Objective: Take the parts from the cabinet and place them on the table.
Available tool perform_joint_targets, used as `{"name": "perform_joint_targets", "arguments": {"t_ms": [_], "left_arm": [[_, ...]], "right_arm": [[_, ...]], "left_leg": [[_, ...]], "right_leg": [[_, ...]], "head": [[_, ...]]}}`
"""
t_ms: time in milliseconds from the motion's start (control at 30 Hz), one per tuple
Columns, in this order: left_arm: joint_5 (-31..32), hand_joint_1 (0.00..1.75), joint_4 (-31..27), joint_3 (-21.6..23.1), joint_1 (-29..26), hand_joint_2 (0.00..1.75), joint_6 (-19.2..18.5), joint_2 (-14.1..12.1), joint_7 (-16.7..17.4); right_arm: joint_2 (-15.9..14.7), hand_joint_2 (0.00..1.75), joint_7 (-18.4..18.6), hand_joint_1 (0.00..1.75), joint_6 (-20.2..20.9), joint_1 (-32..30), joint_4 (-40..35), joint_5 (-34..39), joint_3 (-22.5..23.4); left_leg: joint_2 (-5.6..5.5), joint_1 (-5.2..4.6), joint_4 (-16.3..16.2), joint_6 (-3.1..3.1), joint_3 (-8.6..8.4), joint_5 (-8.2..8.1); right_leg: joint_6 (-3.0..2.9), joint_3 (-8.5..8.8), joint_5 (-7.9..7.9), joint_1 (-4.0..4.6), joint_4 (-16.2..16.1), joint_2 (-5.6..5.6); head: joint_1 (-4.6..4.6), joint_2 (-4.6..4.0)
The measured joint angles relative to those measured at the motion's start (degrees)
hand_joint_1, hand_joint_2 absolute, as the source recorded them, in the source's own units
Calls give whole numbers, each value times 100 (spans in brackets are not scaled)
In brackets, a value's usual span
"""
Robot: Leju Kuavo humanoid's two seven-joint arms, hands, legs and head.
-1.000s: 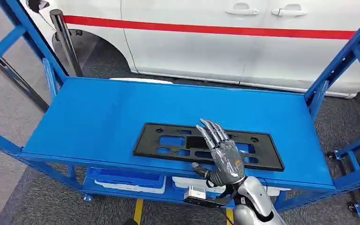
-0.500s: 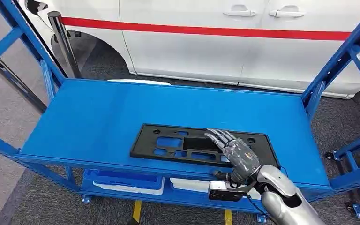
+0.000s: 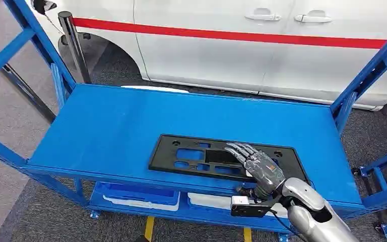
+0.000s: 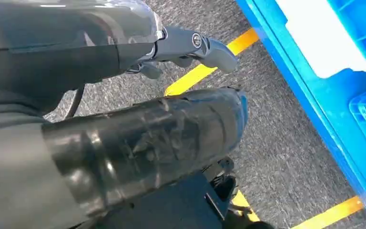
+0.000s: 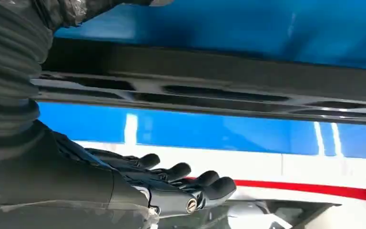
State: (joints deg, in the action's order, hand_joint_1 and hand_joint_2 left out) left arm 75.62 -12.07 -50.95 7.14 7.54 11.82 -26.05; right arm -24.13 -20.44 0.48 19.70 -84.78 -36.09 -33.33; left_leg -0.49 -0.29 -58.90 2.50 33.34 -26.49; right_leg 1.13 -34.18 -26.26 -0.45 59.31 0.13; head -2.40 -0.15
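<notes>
A flat black plastic panel [image 3: 191, 154] with several cut-outs lies near the front edge of the blue cabinet shelf [image 3: 111, 126]. My right hand [image 3: 262, 169] reaches over the panel's right part, fingers stretched forward and apart, holding nothing; I cannot tell whether it touches the panel. In the right wrist view the panel's dark edge [image 5: 195, 81] runs across, with my right hand [image 5: 171, 183] beside it, fingers extended. My left hand [image 4: 190, 45] hangs beside the cabinet over the grey floor, a finger held straight, nothing in it.
Blue uprights frame the shelf on both sides. A lower shelf holds a blue bin [image 3: 136, 195] and a white tray [image 3: 209, 200]. A white car with a red stripe [image 3: 232, 45] stands behind. A post [image 3: 73, 40] stands at the back left. Yellow lines [image 4: 200, 71] mark the floor.
My right hand has moved right along the panel and sunk lower, its fingers now lying flatter over the panel's right part. The view has shifted slightly.
</notes>
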Motion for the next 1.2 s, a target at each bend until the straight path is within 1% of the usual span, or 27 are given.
{"name": "perform_joint_targets", "arguments": {"t_ms": [67, 133, 167, 200, 267, 300, 333, 367, 433, 467, 500, 567, 633, 667, 700, 733, 767, 800, 833, 867, 933, 967, 1000, 1033, 1100, 1133, 1200], "left_arm": [[0, 0, 0, 0, -2, 0, 2, 0, 0], [0, 0, 0, 0, 8, 0, 2, -7, 0], [0, 0, 0, 2, 7, 0, 2, -7, 0], [0, 0, 0, 2, 8, 0, 2, -7, 0], [0, 0, 0, 9, -1, 0, 2, -7, 0], [0, 0, 0, 9, -10, 0, 2, -7, 0], [0, 0, 0, 9, -18, 0, 2, -7, 0], [0, 0, 0, 9, -18, 0, 2, -7, 0], [-2, 0, 0, 9, -7, 0, 2, -9, 0], [-9, 0, 0, 11, -4, 0, 6, -9, 0], [-22, 0, 0, 11, 8, 0, 9, -9, -2], [-35, 0, 0, 15, -4, 0, 11, -9, -7], [-48, 0, 0, 15, -29, 0, 13, -9, -9], [-52, 0, 0, 15, -29, 0, 15, -9, -13], [-53, 0, 0, 15, -27, 0, 15, -7, -18], [-55, 0, 0, 15, -19, 0, 15, -7, -20], [-55, 0, 0, 17, -20, 0, 15, -9, -20], [-59, 0, 0, 17, -22, 0, 15, -9, -17], [-61, 0, 0, 17, -26, 0, 17, -9, -15], [-65, 0, 0, 22, -33, 0, 20, -9, -13], [-70, 0, 0, 39, -36, 0, 20, -7, -2], [-72, 0, 0, 44, -36, 0, 20, -7, 0], [-85, 0, 0, 46, -32, 0, 22, -4, 2], [-92, 0, 0, 48, -36, 0, 24, -7, 2], [-98, 0, 0, 50, -41, 0, 26, -7, 4], [-98, 0, 0, 52, -36, 0, 26, -7, 4], [-96, 0, 0, 59, -33, 0, 33, -9, 9]], "right_arm": [[-26, 175, 4, 0, 0, -9, 9, -7, -4], [-31, 175, 4, 0, 0, -2, 9, -6, -7], [-31, 175, 4, 0, 0, 2, 9, -7, -7], [-31, 175, 4, 0, 0, 7, 9, -7, -7], [-31, 175, 4, 0, 0, 5, 11, -7, -9], [-31, 175, 4, 0, 0, 5, 20, -7, -9], [-31, 175, 4, 0, 0, 3, 24, -7, -9], [-31, 175, 4, 0, 0, 3, 28, -7, -11], [-31, 175, 26, 0, -15, 3, 28, -34, -11], [-33, 175, 59, 0, -48, 3, 28, -76, -11], [-44, 175, 107, 0, -128, 2, 28, -146, -11], [-70, 175, 186, 0, -271, -21, 28, -289, -11], [-135, 175, 280, 0, -402, -54, 28, -480, -9], [-182, 175, 317, 0, -446, -93, 28, -569, -9], [-249, 175, 374, 0, -500, -101, 31, -701, -4], [-297, 175, 413, 0, -536, -109, 42, -785, -2], [-336, 175, 448, 0, -564, -135, 57, -863, 4], [-367, 175, 490, 0, -612, -182, 70, -962, 7], [-394, 175, 582, 0, -731, -262, 81, -1140, 24], [-407, 175, 678, 0, -910, -299, 90, -1378, 59], [-424, 175, 862, 0, -1185, -339, 105, -1857, 181], [-439, 175, 938, 0, -1290, -373, 111, -2088, 236], [-448, 175, 1021, 0, -1382, -397, 131, -2298, 302], [-452, 175, 1084, 0, -1460, -439, 142, -2473, 378], [-452, 175, 1176, 0, -1563, -507, 164, -2663, 499], [-452, 175, 1211, 0, -1596, -528, 177, -2735, 549], [-450, 175, 1274, 0, -1639, -550, 199, -2846, 649]], "left_leg": [[5, 8, 33, -41, -7, 17], [8, 8, -9, -105, 9, -51], [13, 10, -184, -134, 67, -184], [13, 20, -530, -153, 226, -386], [14, 47, -1449, -190, 661, -783], [15, 54, -1732, -203, 800, -843], [15, 59, -1736, -211, 813, -759], [16, 65, -1489, -211, 702, -555], [17, 73, -597, -181, 277, -64], [16, 72, -176, -151, 83, 79], [13, 45, 29, -138, -16, -13], [3, 32, 3, -109, 16, -5], [3, 44, 75, -21, -18, 34], [11, 61, 127, 23, -58, 65], [14, 62, 133, 38, -61, 67], [17, 59, 131, 71, -57, 64], [22, 52, 130, 73, -57, 63], [24, 50, 127, 79, -56, 58], [22, 51, 121, 81, -60, 52], [20, 52, 114, 75, -68, 42], [17, 60, 69, 41, -92, -1], [15, 54, 42, 18, -88, -29], [4, 13, 4, -20, -65, -54], [5, 17, 15, -46, -61, -48], [6, 27, 36, -87, -74, -35], [5, 29, 31, -117, -80, -53], [18, 50, -257, -178, 26, -287]], "right_leg": [[-34, -12, -2, 13, 6, 6], [-105, 18, 36, -56, -53, -3], [-144, 28, 34, -54, -66, -5], [-179, 24, 34, -53, -66, -12], [-187, 17, 30, -39, -64, -23], [-189, 17, 29, -38, -63, -23], [-189, 20, 28, -38, -61, -23], [-188, 23, 27, -39, -55, -19], [-173, 38, 16, -40, -48, -12], [-156, 39, 5, -39, -41, -11], [-117, 9, -10, 1, -7, -6], [-57, 2, 13, -10, -28, -7], [21, 24, 11, -15, -46, -5], [46, -19, -92, -45, 75, -7], [60, -129, -252, -46, 308, -9], [80, -349, -491, -47, 762, -8], [97, -551, -667, -50, 1172, -9], [111, -730, -781, -51, 1521, -9], [124, -826, -739, -56, 1683, -10], [128, -755, -578, -66, 1525, -10], [123, -282, -45, -96, 566, -16], [113, -73, 75, -105, 119, -21], [86, -29, -15, -47, 17, -15], [39, -38, 10, -53, 22, -6], [-16, -46, 16, -31, 24, 3], [-56, -32, 32, -54, -1, 7], [-129, -9, 42, -76, -27, -6]], "head": [[0, 0], [0, 0], [-2, 0], [7, 0], [2, 0], [4, 0], [2, 0], [4, 0], [4, 0], [2, 0], [0, 0], [-2, 0], [0, 0], [-2, 0], [-7, 0], [-7, 0], [-4, 0], [-4, 0], [-4, 0], [-7, 0], [-4, 0], [-7, 0], [-9, 0], [2, 0], [2, 0], [0, 0], [0, 0]]}}
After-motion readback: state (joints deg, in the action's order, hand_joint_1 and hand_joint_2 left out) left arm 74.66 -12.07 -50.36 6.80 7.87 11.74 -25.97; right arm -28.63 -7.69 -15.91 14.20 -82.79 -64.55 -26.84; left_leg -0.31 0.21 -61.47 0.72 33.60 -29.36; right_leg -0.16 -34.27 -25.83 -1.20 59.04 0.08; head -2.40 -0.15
